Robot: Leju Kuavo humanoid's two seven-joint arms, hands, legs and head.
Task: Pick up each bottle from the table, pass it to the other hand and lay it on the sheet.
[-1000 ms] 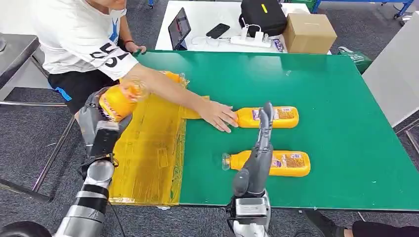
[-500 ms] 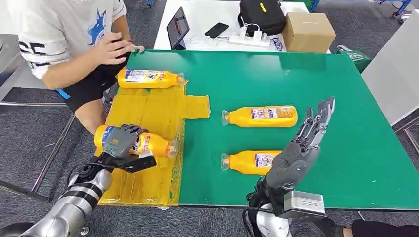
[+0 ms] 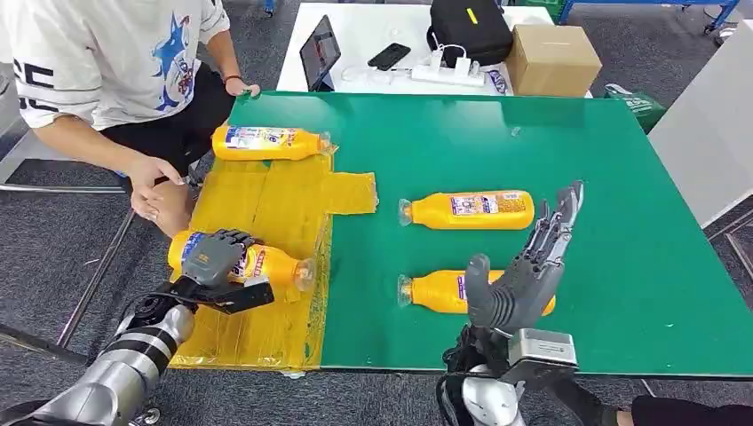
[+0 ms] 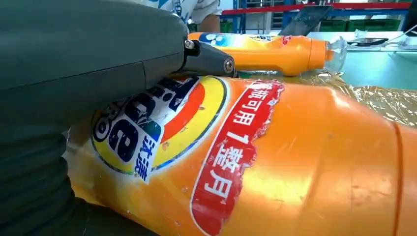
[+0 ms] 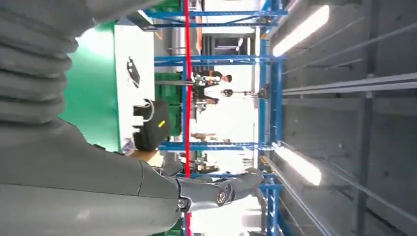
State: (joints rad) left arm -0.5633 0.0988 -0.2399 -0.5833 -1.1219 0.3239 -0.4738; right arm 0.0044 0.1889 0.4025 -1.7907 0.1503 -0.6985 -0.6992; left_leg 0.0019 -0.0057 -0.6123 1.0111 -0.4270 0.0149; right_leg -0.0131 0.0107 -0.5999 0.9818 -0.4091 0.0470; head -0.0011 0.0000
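Observation:
An orange bottle (image 3: pixel 266 263) lies on its side on the yellow sheet (image 3: pixel 266 200), near the sheet's left edge. My left hand (image 3: pixel 213 256) grips it around the labelled body; the left wrist view has the bottle (image 4: pixel 295 162) close up under the hand (image 4: pixel 74 73). A second bottle (image 3: pixel 266 142) lies at the sheet's far edge. Two more bottles lie on the green table: the farther one (image 3: pixel 471 210) and the nearer one (image 3: pixel 435 291), which my right hand partly hides. My right hand (image 3: pixel 524 275) is raised above the nearer bottle, fingers spread, holding nothing.
A person sits at the table's far left corner, one hand (image 3: pixel 155 182) resting by the knee beside the sheet. Behind the green table (image 3: pixel 622 177), a white table carries a tablet (image 3: pixel 321 51), a black bag (image 3: pixel 471 28) and a cardboard box (image 3: pixel 555 58).
My left hand has brought the bottle down from the air onto the sheet. The person's arm has left the table. My right hand has swung right and turned, fingers spread.

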